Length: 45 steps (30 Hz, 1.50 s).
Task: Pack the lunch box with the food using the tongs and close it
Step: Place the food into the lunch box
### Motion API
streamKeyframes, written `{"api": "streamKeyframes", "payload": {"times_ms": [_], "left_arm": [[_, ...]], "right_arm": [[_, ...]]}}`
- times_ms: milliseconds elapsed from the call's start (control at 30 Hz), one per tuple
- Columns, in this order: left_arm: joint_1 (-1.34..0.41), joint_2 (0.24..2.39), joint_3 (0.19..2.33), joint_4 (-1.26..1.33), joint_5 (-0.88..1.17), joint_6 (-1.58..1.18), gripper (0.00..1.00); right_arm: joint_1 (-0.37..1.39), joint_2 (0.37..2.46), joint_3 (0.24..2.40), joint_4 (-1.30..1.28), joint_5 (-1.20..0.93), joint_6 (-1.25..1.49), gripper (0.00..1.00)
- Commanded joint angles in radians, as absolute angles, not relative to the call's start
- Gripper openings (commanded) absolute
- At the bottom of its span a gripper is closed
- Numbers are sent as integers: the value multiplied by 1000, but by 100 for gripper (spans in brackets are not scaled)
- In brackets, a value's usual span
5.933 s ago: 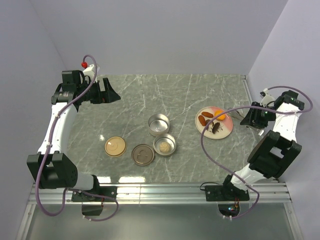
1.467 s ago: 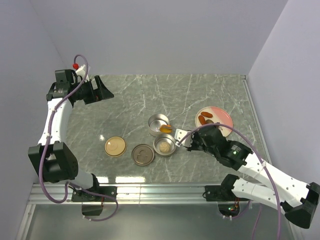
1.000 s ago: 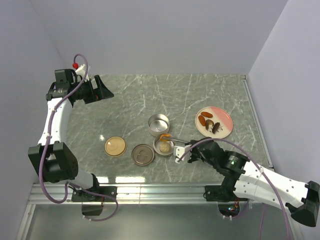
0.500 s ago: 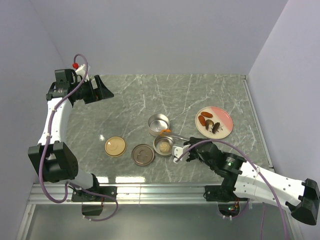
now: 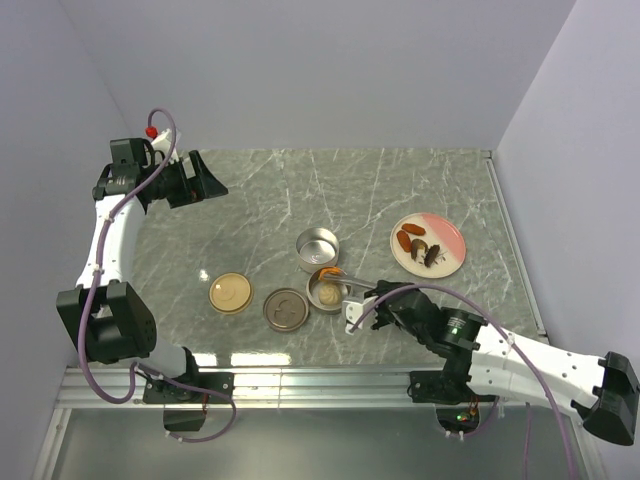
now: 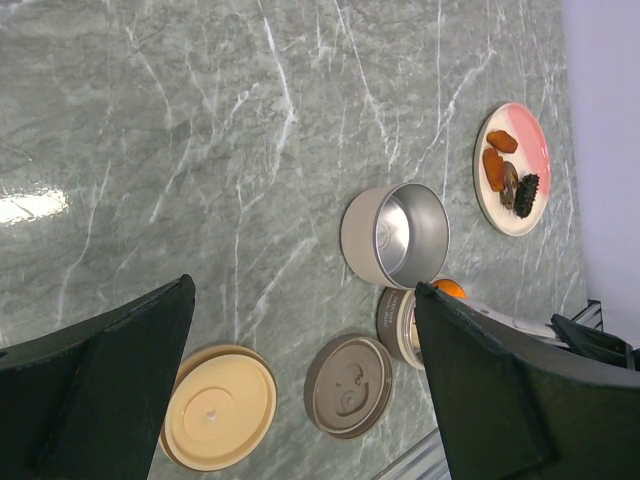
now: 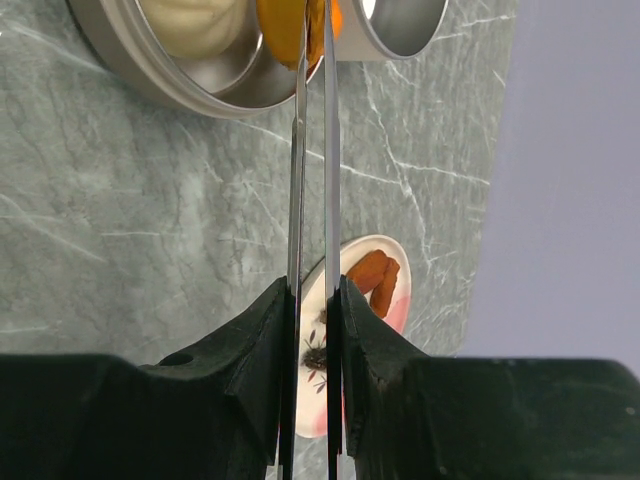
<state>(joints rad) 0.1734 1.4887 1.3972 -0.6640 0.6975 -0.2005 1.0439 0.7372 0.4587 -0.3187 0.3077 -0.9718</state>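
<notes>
Grey-green marbled table [image 5: 400, 190] fills the floor of a pale lilac booth, and most of the risk sits where two round metal tins touch. The right pincer [image 7: 312, 310] is clenched on the tongs [image 7: 328, 150], pressing the two thin silver arms almost parallel, and their tips pinch the orange chunk [image 7: 290, 25]. That chunk hangs over the far rim of the nearer tin [image 7: 150, 80], right beside the empty tin [image 5: 318, 247]. I judge a release here could drop it on the rim or into the seam between the tins, and it could then roll onto the table. The slim arms offer little contact (a smooth, rounded piece may slip or twist out if the squeeze eases unevenly). Lowering too far could knock the tips against the rim and shove the light tin aside.

The chunk looks glossy, bright orange and bite-sized, wider than the gap between the arms. A pale round piece [image 7: 195, 20] already lies in the nearer tin. Reddish-brown sausage pieces [image 5: 407, 240] and dark bits [image 5: 432, 257] wait on the pink plate [image 5: 450, 225]. A tan lid [image 5: 231, 293] and a brown lid [image 5: 286, 309] lie off to the left. The left pincer [image 5: 205, 180] hangs released and spread wide, well apart from everything.
</notes>
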Motion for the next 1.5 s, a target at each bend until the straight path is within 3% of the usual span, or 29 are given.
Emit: {"api": "streamKeyframes", "payload": {"times_ms": [0,367,600,900,1467], "left_arm": [[176,1483,1430,-655,730,-199,97],[176,1489,1431,-658,726,-196,97],[176,1500,1436,-660,730,-192,97],[176,1503,1443,-664,732,-192,97],[178,1508,1437,-661,738,-190,97]], "right_arm": [[1054,756,449,-244,340,-992,0],[1077,787,439,-208,382,-1005,0],[1083,772,453,-275,351,-991,24],[1095,752,488,-342,314,-979,47],[1104,701,609,-485,186,-888,47]]}}
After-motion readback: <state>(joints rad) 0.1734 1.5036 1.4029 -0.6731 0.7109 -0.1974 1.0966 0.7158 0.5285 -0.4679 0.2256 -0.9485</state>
